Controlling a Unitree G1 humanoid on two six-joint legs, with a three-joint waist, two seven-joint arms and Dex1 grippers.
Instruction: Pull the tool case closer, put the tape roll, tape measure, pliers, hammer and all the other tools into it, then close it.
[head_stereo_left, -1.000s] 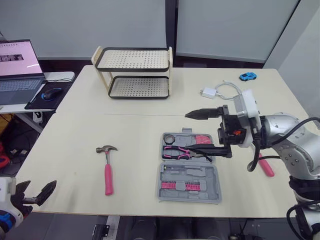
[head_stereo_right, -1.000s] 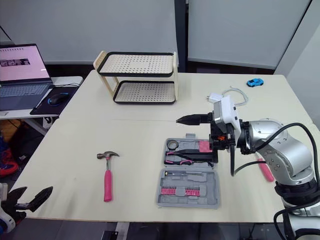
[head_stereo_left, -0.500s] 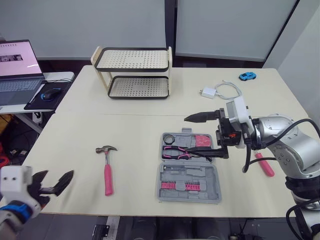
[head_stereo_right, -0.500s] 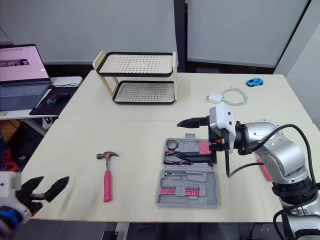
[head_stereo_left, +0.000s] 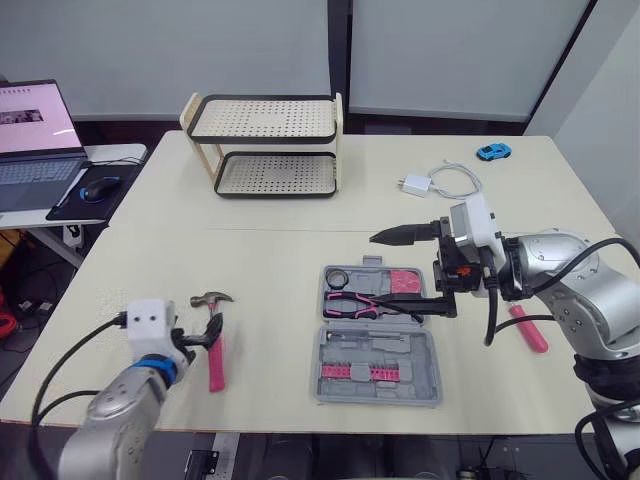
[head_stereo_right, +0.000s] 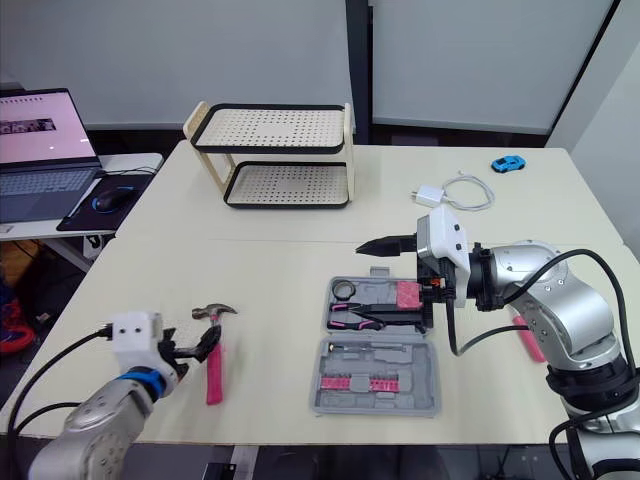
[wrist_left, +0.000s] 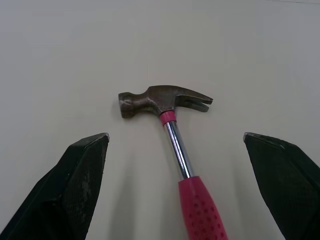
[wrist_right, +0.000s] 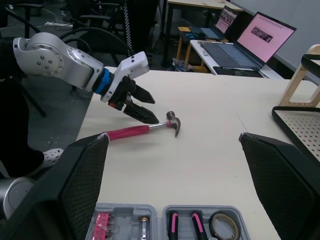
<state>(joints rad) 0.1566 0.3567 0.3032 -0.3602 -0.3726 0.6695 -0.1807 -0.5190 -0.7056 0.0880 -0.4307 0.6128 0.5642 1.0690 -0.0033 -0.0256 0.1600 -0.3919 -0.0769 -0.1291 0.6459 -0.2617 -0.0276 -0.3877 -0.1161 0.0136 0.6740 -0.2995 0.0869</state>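
Observation:
The grey tool case (head_stereo_left: 379, 366) lies open at the table's front middle, with a tape roll (head_stereo_left: 338, 276) and pink-handled pliers (head_stereo_left: 365, 303) in its far half. A pink-handled hammer (head_stereo_left: 215, 352) lies on the table to the left of the case. My left gripper (head_stereo_left: 205, 336) is open at the hammer; in the left wrist view its fingers (wrist_left: 80, 175) stand on either side of the hammer's handle (wrist_left: 200, 210). My right gripper (head_stereo_left: 408, 268) hangs wide open over the case's far half, holding nothing. A pink tool (head_stereo_left: 530, 328) lies right of the case.
A two-tier rack (head_stereo_left: 265, 145) stands at the back. A white charger with cable (head_stereo_left: 430, 183) and a blue toy car (head_stereo_left: 493, 152) lie at the back right. A laptop (head_stereo_left: 35, 130) and mouse (head_stereo_left: 103, 186) sit on a side table to the left.
My left arm has come up from below the table's front edge and reached right to the hammer. The right gripper has shifted slightly left and stayed open.

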